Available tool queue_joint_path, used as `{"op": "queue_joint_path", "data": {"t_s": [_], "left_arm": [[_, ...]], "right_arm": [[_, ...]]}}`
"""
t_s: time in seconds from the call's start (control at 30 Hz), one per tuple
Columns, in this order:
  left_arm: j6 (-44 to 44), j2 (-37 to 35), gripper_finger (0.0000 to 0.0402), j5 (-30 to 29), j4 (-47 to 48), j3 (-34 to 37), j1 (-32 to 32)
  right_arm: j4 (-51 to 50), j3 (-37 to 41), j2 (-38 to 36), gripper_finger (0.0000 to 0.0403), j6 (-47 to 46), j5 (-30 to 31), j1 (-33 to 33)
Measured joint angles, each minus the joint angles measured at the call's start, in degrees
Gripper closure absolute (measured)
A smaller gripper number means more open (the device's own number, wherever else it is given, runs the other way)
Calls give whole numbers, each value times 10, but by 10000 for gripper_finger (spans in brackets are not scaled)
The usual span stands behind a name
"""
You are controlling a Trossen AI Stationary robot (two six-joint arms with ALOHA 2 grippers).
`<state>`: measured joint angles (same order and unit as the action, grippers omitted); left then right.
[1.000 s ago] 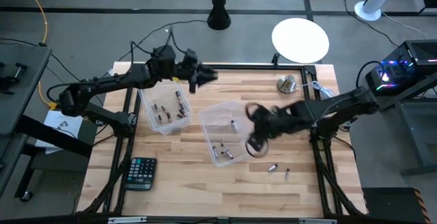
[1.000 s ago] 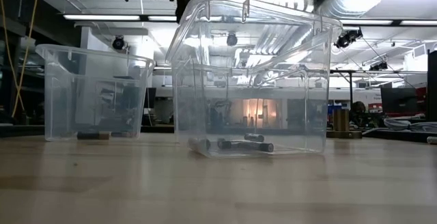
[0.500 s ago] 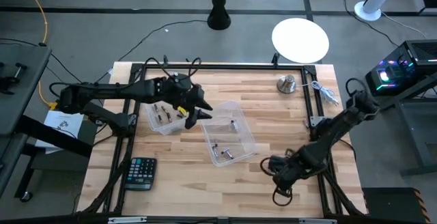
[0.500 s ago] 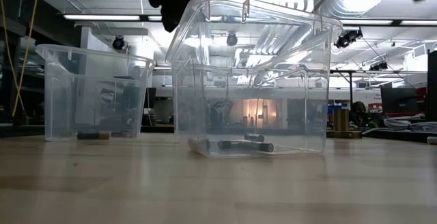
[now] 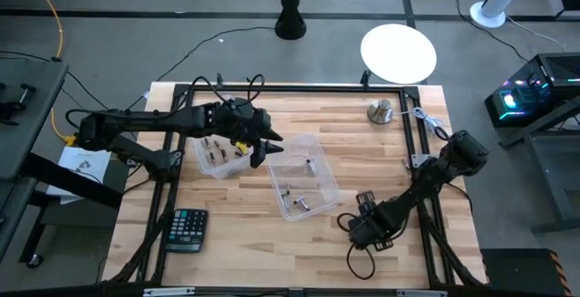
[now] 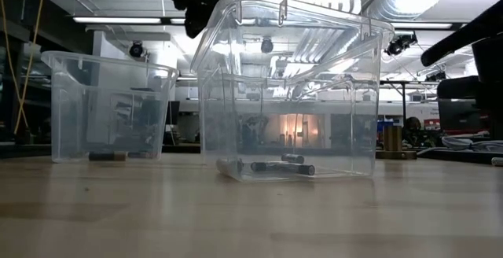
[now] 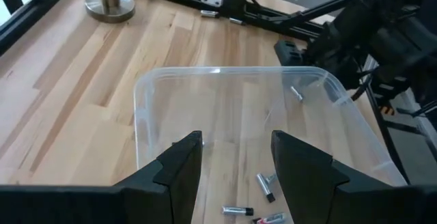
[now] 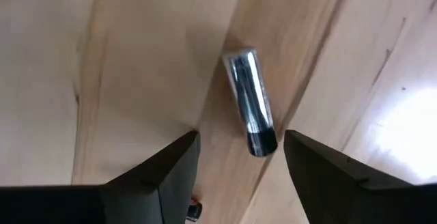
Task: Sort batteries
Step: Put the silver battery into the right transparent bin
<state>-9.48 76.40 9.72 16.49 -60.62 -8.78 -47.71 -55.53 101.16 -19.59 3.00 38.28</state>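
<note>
Two bins (image 5: 217,150) (image 5: 302,176) side by side, batteries (image 5: 294,201) inside — calculator (image 5: 186,228) probably nearer.

Your right gripper (image 8: 239,159) now sits low over a silvery battery (image 8: 250,111) on the table's near right part, its arm drawn in since half a second ago and fingers spread around it.

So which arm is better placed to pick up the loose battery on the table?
The right arm. Its hand is open directly over the silvery battery on the bare wood, fingers on either side. The left hand hovers open and empty between the two clear bins.
</note>
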Motion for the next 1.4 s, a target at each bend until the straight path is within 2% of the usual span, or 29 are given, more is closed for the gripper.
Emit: {"op": "queue_joint_path", "data": {"t_s": [0.1, 0.17, 0.23, 0.33, 0.37, 0.5, 0.7, 0.8, 0.93, 1.03, 1.23, 1.4], "left_arm": [[-8, 0, 233, -2, -1, 0, 1], [-8, 0, 233, -6, -1, 0, 1], [-8, 0, 233, -17, -2, 0, 2], [-9, 0, 233, -19, -21, 0, 2], [-9, -2, 233, -19, -31, 0, 2], [27, -24, 233, -19, -85, 0, -6], [100, -87, 233, -21, -154, 0, -41], [102, -120, 233, -40, -176, 0, -64], [102, -150, 233, -62, -174, 0, -94], [96, -159, 233, -62, -171, 0, -106], [86, -157, 233, -61, -145, 0, -105], [73, -157, 233, -59, -119, 0, -98]], "right_arm": [[12, 0, 8, 197, -1, -4, -2], [15, 0, 8, 223, -6, -6, -3], [15, 0, 8, 272, -10, -10, -3], [6, -2, 8, 368, -26, -21, -4], [2, -1, 3, 378, -34, -24, -4], [-65, 5, -44, 364, -105, -6, -4], [-243, 4, -204, 386, -284, 28, -10], [-241, 2, -289, 385, -378, 61, -32], [-130, 2, -353, 366, -416, 143, -87], [-1, 2, -347, 363, -355, 183, -142], [260, 2, -262, 362, -213, 132, -233], [326, 1, -211, 325, -242, 61, -282]]}}
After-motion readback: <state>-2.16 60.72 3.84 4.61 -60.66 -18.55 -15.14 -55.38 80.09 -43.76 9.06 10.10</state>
